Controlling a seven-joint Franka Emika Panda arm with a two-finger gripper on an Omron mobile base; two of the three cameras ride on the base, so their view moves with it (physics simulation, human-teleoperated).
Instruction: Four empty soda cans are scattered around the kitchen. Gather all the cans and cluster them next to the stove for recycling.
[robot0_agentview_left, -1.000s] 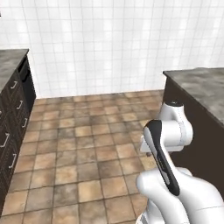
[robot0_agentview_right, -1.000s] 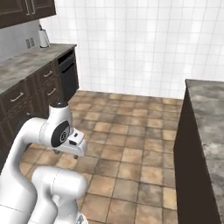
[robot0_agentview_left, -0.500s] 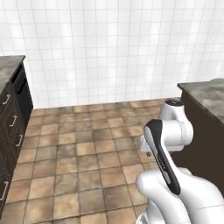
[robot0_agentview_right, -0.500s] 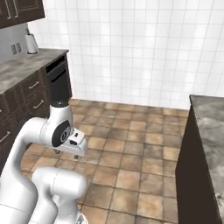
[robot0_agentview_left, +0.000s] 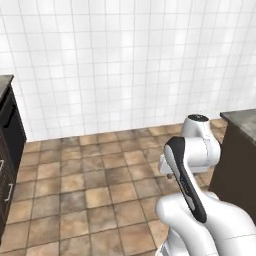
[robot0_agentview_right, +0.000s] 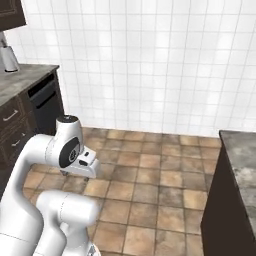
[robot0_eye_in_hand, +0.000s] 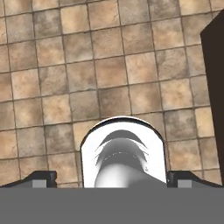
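Kitchen of white square wall tiles (robot0_agentview_left: 125, 65): two-finger gripper (robot0_eye_in_hand: 112, 178) released, empty, brown stone-tile floor (robot0_eye_in_hand: 87, 65) at twelve o'clock.

White-tiled kitchen (robot0_agentview_left: 125, 60), brown floor

Both base views look forward and down from behind the arm, one from each side, sharing the brown tiled floor (robot0_agentview_left: 90, 195) and the white tiled wall (robot0_agentview_right: 150, 65). The hand view looks straight down at that floor from closer.
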